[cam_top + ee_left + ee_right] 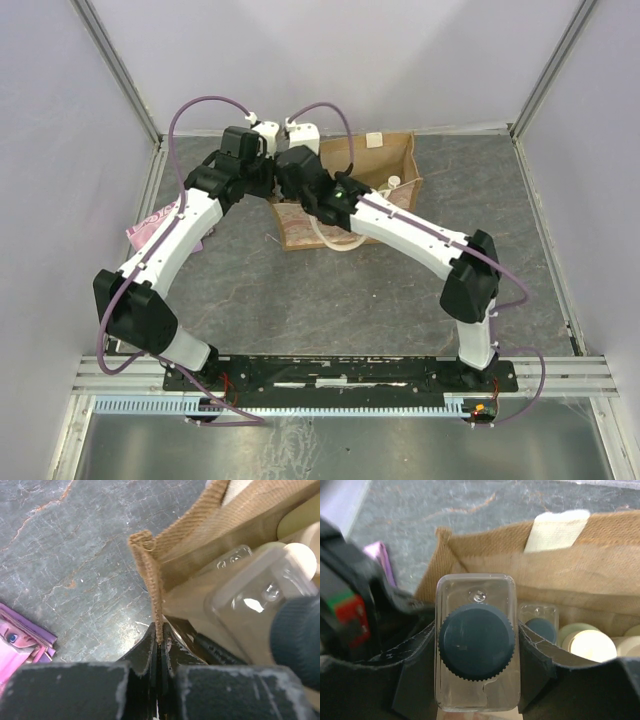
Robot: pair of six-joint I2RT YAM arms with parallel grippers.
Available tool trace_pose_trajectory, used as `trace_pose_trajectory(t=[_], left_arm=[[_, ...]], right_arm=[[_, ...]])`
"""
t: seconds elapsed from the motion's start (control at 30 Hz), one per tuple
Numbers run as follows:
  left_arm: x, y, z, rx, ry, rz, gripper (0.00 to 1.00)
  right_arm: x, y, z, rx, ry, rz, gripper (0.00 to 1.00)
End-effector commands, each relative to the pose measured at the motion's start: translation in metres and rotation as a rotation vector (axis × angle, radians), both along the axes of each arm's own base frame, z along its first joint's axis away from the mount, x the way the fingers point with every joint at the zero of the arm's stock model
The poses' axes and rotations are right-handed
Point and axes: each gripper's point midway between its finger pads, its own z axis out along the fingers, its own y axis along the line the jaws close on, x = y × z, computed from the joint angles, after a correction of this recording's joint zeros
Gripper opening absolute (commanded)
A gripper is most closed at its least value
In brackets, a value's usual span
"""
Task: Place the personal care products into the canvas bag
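The brown canvas bag (395,160) stands at the back middle of the table. My left gripper (160,642) is shut on the bag's near-left rim (150,575), pinching the fabric edge. My right gripper (477,645) is shut on a clear bottle with a black cap (476,642), held upright over the bag's opening. Inside the bag a second clear black-capped bottle (540,625) and pale yellow bottles with cream tops (587,642) stand. In the left wrist view the held clear bottle (260,587) shows inside the bag's wall. In the top view both grippers show at the ends of the arms.
The flat pink-magenta packet (150,225) lies on the table left of the bag, also in the left wrist view (20,642). Cream rope handle (335,240) hangs at the bag's front. Enclosure walls stand on three sides.
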Motion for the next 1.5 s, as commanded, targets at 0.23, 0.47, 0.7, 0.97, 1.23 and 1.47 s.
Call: trace_pose_trajectory(t=[0.23, 0.47, 0.7, 0.97, 1.23, 1.47], left_arm=[[0.001, 0.001, 0.035, -0.036, -0.101, 0.0, 0.03], [0.002, 0.001, 0.032, -0.035, -0.095, 0.0, 0.03], [0.002, 0.0, 0.032, -0.036, -0.094, -0.001, 0.03], [0.003, 0.001, 0.031, -0.034, -0.091, 0.0, 0.03], [0.005, 0.003, 0.032, -0.026, -0.097, 0.013, 0.03], [0.006, 0.004, 0.043, -0.034, -0.111, 0.028, 0.04]], right_arm=[[-0.007, 0.03, 0.049, 0.073, -0.158, -0.013, 0.0], [-0.009, 0.03, 0.048, 0.07, -0.153, -0.01, 0.38], [-0.011, 0.029, 0.06, 0.101, -0.163, -0.001, 0.71], [-0.018, 0.027, 0.082, 0.155, -0.175, 0.017, 0.77], [-0.021, -0.015, 0.114, 0.184, -0.169, 0.003, 0.79], [-0.001, -0.098, 0.119, 0.06, -0.104, -0.027, 0.81]])
